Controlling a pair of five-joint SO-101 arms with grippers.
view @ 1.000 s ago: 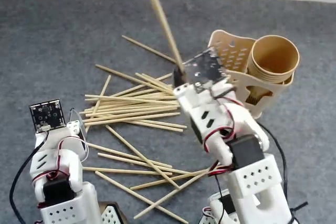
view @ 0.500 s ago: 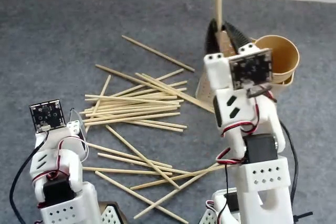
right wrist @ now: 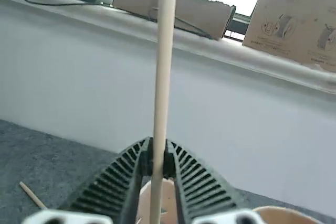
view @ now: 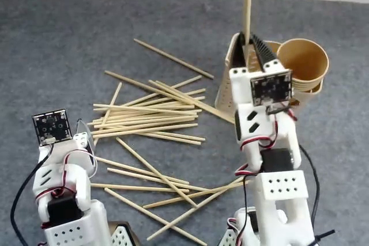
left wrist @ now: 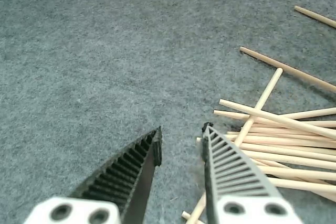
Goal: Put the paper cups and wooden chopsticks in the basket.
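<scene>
My right gripper (view: 249,47) is shut on a wooden chopstick (view: 247,4) and holds it upright above the beige basket (view: 230,87). The right wrist view has the same chopstick (right wrist: 163,77) pinched between the black jaws of the right gripper (right wrist: 158,157). A stack of paper cups (view: 302,64) sits in the basket's right side. Many loose chopsticks (view: 147,120) lie scattered on the grey carpet between the arms. My left gripper (left wrist: 181,136) is open above the carpet, just beside the ends of several chopsticks (left wrist: 273,140).
A grey carpet (view: 69,44) covers the table, with bare room at the far left. More chopsticks (view: 167,191) lie crossed near the arms' bases. A white wall (right wrist: 79,72) with boxes on its ledge stands behind the table.
The right arm swung from the pile to the basket with one chopstick, and turned it from tilted to upright. The left arm has stayed still.
</scene>
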